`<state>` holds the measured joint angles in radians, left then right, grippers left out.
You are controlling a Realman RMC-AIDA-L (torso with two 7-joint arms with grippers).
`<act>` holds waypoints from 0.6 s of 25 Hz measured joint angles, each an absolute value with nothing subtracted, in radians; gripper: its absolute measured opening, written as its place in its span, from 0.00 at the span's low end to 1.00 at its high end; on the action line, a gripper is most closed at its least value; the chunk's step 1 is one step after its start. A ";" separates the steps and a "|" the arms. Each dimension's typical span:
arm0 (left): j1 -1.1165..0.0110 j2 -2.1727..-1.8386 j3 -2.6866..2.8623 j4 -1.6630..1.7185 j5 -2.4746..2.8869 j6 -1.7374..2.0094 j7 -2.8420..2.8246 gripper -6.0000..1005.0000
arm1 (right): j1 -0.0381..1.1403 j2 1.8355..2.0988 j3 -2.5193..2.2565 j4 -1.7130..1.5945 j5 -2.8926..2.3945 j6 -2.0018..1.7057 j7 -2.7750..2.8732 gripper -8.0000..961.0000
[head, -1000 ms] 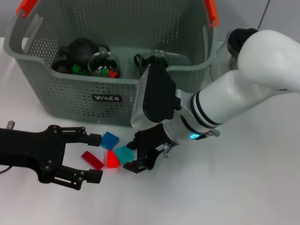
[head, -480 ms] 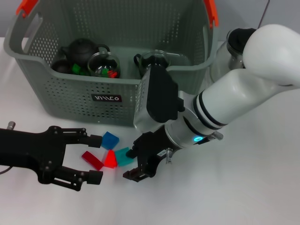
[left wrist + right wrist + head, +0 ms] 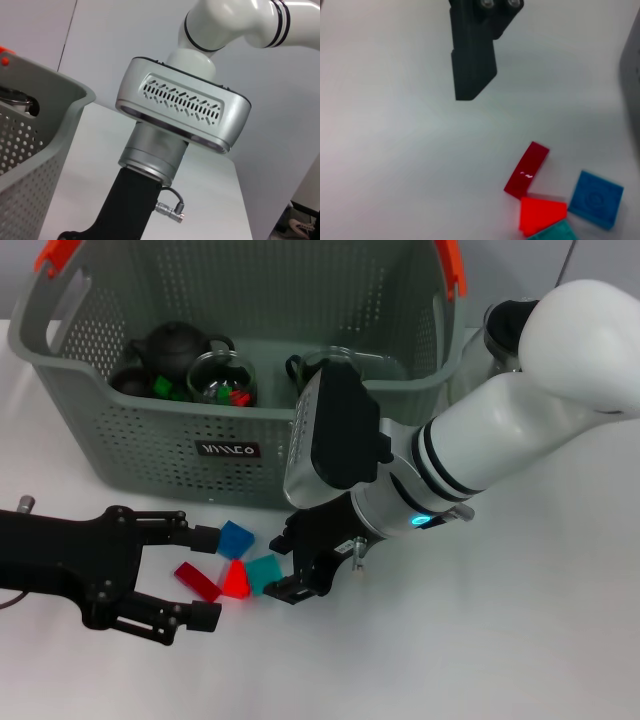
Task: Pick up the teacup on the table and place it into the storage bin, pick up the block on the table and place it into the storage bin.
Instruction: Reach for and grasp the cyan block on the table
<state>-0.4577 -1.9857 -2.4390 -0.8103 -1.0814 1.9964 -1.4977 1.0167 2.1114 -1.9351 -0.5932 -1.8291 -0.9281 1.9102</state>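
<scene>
White surface point(image 3: 520, 640) had four blocks bunched together in front of the storage bin point(image 3: 150, 455). Right gripper point(image 3: 290, 565), fingers spread, had crept back up against the teal block point(image 3: 264, 570), so that grab looked next. Left gripper point(image 3: 195, 575) sat open beside them.

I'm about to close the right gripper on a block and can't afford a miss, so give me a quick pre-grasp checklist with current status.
1. Right gripper open: ok, its jaws stand apart just right of the block cluster.
2. Teal block between the fingers: not ok, it lies beside the gripper, touching the orange-red block.
3. Neighbours clear: not ok, the dark red block and blue block crowd close.
4. Left gripper out of the way: not ok, it is open beside the same cluster.
5. Storage bin ready: ok, upright behind the blocks.
6. Teacups on table: none seen; a teapot and glass cups sit in the bin.
</scene>
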 joint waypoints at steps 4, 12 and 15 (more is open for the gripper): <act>-0.458 -1.986 -2.439 -0.810 -1.081 1.996 -1.494 0.92 | 1.014 2.119 -1.959 -0.593 -1.824 -0.891 1.905 0.60; -0.459 -1.986 -2.426 -0.810 -1.081 1.993 -1.492 0.92 | 1.013 2.121 -1.979 -0.593 -1.815 -0.888 1.904 0.61; -0.459 -1.987 -2.419 -0.810 -1.081 1.992 -1.492 0.92 | 1.016 2.120 -1.983 -0.587 -1.815 -0.891 1.904 0.63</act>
<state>-0.4590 -1.9867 -2.4187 -0.8099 -1.0814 1.9922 -1.4919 1.0164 2.1200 -1.9828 -0.5866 -1.8146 -0.8905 1.9038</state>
